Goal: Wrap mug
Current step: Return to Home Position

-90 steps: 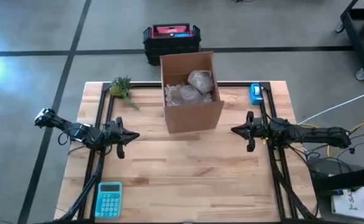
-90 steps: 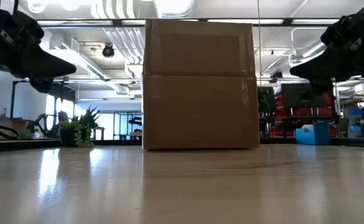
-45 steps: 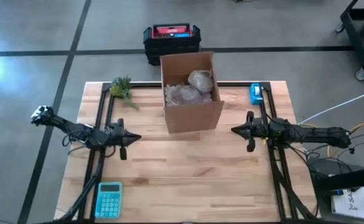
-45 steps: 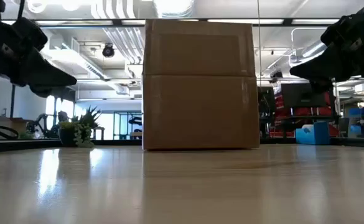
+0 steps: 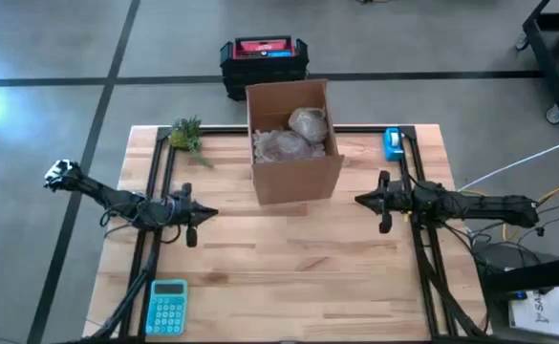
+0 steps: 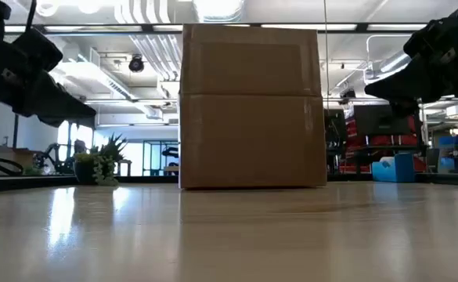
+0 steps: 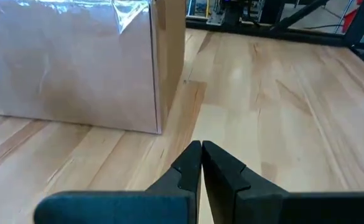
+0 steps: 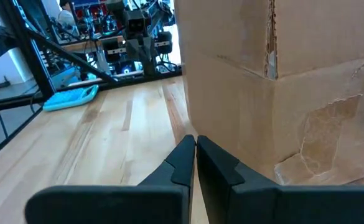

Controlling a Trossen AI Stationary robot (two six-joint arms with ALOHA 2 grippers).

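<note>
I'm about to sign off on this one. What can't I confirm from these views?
Mug: in the high view only crumpled bubble wrap shows inside the box; the mug under it is hidden.
Box inside: the low view shows only its front wall, the wrist views only outer walls.
Blue object near the table's far right corner: too small in the high view to identify.
Calculator: keys too small to read, high view.

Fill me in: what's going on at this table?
Nothing is being held. The bubble-wrapped mug lies inside the open cardboard box at the far middle of the table. The left gripper hangs to the box's left and the right gripper to its right, both with fingers shut and empty, clear of the box.
</note>
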